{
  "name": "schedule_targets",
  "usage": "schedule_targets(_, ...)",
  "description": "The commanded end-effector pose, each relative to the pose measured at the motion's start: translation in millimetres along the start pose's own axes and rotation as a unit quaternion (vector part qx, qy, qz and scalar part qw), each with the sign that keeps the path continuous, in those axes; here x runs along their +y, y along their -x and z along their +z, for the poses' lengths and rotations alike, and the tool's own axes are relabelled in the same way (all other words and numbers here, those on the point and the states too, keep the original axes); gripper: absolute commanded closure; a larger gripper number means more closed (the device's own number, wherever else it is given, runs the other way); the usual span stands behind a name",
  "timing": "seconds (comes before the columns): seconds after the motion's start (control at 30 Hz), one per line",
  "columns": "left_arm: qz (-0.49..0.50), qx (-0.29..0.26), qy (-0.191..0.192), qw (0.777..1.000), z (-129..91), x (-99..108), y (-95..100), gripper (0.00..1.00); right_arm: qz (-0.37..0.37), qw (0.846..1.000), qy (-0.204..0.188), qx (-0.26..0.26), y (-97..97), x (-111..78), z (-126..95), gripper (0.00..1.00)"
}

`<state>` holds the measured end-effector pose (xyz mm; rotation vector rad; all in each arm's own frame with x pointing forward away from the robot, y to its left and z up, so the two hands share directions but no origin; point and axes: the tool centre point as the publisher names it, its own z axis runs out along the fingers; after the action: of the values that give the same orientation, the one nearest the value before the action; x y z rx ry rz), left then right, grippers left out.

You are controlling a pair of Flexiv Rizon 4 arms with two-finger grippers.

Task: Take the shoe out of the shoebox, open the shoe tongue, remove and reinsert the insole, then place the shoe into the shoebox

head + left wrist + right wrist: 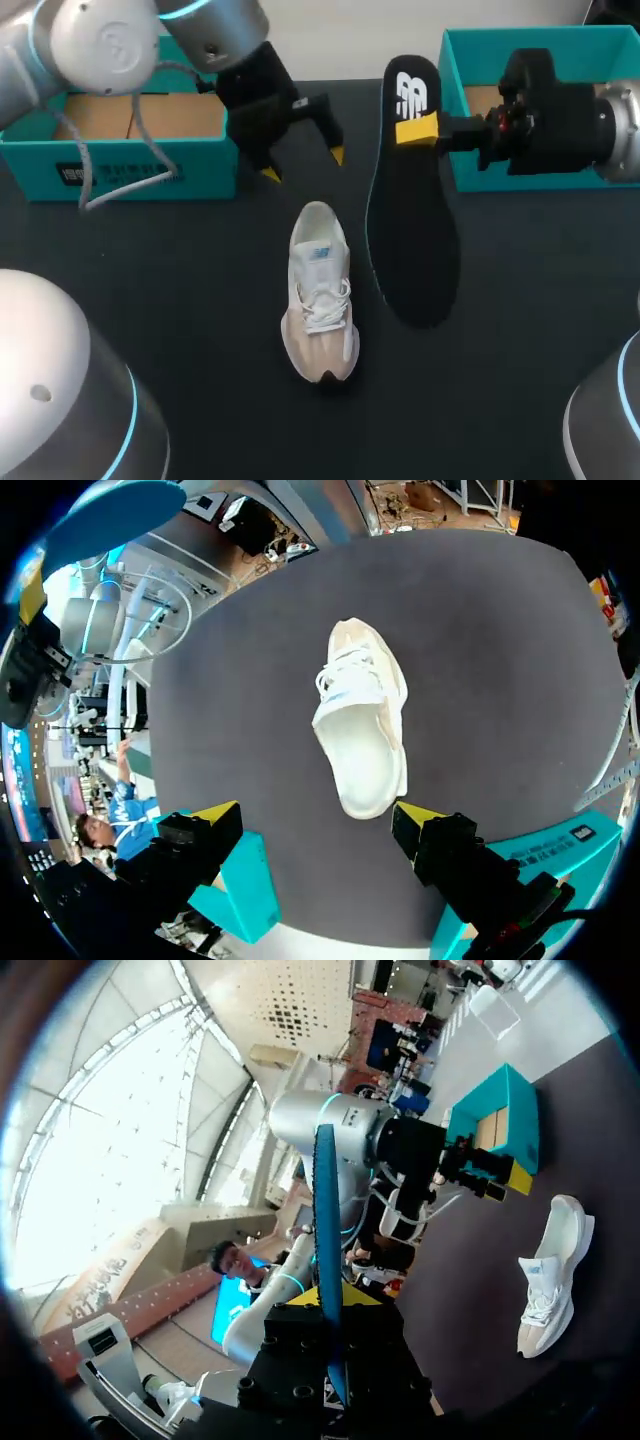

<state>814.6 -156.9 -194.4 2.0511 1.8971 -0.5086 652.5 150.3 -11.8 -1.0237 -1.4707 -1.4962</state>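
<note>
Right fingers (417,130) pinch the black insole (412,240) from both sides close to its logo end, holding it off the tabletop (180,300). The long remainder of the insole stretches away from them, past the shoe's side. Seen from the right wrist, the insole (326,1230) stands edge-on between the yellow tips of the right fingers (365,1297) and runs straight out ahead of them, its blue edge showing.

Left fingers (270,172) hang spread wide and hold nothing, their yellow tips pointing down above the dark tabletop. The white shoe (321,295) sits upright on its sole just ahead of the left fingers, heel end nearest them and toe pointing away, laces in place. Neither pair of fingers touches it.

From the left wrist, the shoe (362,720) lies ahead of the left fingers (215,813), its heel opening roughly level with the gap between the tips. The insole (115,515) shows its blue underside high off to one side.

One teal box (130,165) with a cardboard-brown inside lies behind the left fingers, and a second box (520,40) lies behind and beside the right fingers. A white cable (120,185) loops from the left arm in front of the teal box.

From the right wrist, the left fingers (515,1182) show beyond the insole, with the teal box (505,1120) behind them and the shoe (552,1270) beside.
</note>
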Motion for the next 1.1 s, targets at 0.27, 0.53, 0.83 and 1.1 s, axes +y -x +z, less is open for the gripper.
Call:
schedule_targets(0.27, 0.029, -0.239, 0.047, 0.97, -49.3, -28.4, -12.3, 0.0, 0.058, 0.998, -0.015, -0.008, 15.0, 36.5, -15.8, 1.0)
schedule_targets(0.53, 0.041, -0.275, 0.066, 0.958, -71.4, -49.2, -16.7, 0.0, 0.111, 0.993, 0.019, -0.028, 34.9, 60.5, -21.5, 1.0)
schedule_targets(0.83, 0.051, -0.309, 0.078, 0.946, -93.6, -65.8, -23.6, 0.0, 0.172, 0.984, 0.039, -0.036, 59.7, 72.0, -13.5, 1.0)
schedule_targets(1.1, 0.048, -0.304, 0.055, 0.95, -95.7, -65.1, -22.5, 0.0, 0.172, 0.984, 0.039, -0.036, 59.7, 72.0, -13.5, 1.0)
